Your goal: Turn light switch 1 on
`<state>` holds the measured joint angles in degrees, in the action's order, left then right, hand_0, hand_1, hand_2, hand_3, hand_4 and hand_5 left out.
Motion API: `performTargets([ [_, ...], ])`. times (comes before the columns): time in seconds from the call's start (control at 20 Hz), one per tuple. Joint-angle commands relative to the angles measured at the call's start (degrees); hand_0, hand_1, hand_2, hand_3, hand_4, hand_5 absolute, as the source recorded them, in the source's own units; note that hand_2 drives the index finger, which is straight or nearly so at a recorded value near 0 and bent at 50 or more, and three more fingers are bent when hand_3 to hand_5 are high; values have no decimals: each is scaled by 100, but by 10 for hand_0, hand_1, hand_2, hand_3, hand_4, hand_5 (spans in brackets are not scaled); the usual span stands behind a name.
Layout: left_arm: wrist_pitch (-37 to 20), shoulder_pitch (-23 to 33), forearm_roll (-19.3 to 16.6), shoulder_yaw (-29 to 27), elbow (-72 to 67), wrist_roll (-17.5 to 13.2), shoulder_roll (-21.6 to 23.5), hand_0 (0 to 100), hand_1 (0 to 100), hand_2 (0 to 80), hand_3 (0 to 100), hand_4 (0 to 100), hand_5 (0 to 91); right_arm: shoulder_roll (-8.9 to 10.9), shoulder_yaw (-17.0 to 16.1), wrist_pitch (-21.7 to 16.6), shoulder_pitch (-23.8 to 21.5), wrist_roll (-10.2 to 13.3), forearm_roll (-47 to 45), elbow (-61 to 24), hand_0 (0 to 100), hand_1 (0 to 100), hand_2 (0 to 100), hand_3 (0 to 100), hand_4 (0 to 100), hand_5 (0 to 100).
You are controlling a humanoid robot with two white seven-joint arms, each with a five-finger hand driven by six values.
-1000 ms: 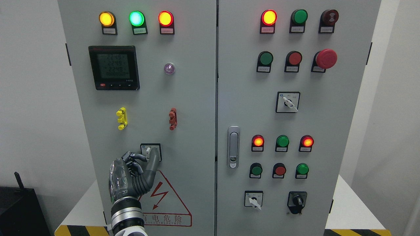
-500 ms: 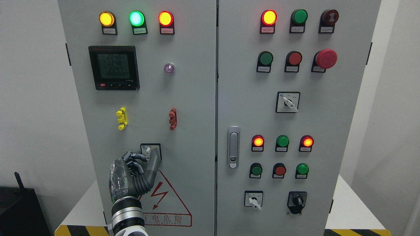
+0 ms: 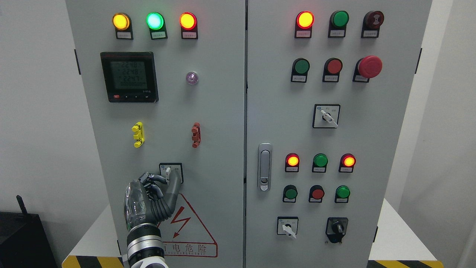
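Switch (image 3: 170, 172), a small rotary selector in a black-framed plate, sits low on the left cabinet door (image 3: 215, 149), just above the red hazard triangle (image 3: 186, 230). Its pale lever points roughly upward, tilted slightly left. Left hand (image 3: 154, 186) comes up from the bottom edge with fingers curled; thumb and fingertips (image 3: 163, 179) pinch the lever from both sides, a grip suited to twisting rather than pressing. Whether the lever is at its on position cannot be told; the plate's marks are too small to read. Judgement: the turn is in hand, not confirmed complete. Right hand does not appear. Above the switch stand a yellow clip (image 3: 138, 134) and a red clip (image 3: 196, 134), then a lit meter (image 3: 129, 76) and three lit lamps (image 3: 154, 21) along the top. Right door (image 3: 372, 149) carries further lamps, buttons and selectors, well apart from the hand.
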<state>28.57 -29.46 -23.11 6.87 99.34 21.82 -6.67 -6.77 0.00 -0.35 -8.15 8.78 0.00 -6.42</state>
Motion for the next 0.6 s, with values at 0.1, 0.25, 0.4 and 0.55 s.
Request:
performTargets([
  [0.1,-1,2,8,7,-3,-11,-1,401,445,628,1000,1000,880,0,62,0,-3,1,-35,0,120,389,0,0,0,0],
  [0.25,-9,2,8,7,-3,-12,-1,449,425,626,1000,1000,880,0,62,0,-3,1,-35,0,120,389,0,0,0,0],
  [0.4,-9,2,17,7,-3,-20,-1,501,395,626,1000,1000,880,0,62,0,6,1,-44,0,120,389,0,0,0,0],
  [0.55,-9,-7,17,7,-3,-20,-1,551,364,625,1000,1000,880,0,62,0,6,1,-44,0,120,389,0,0,0,0],
])
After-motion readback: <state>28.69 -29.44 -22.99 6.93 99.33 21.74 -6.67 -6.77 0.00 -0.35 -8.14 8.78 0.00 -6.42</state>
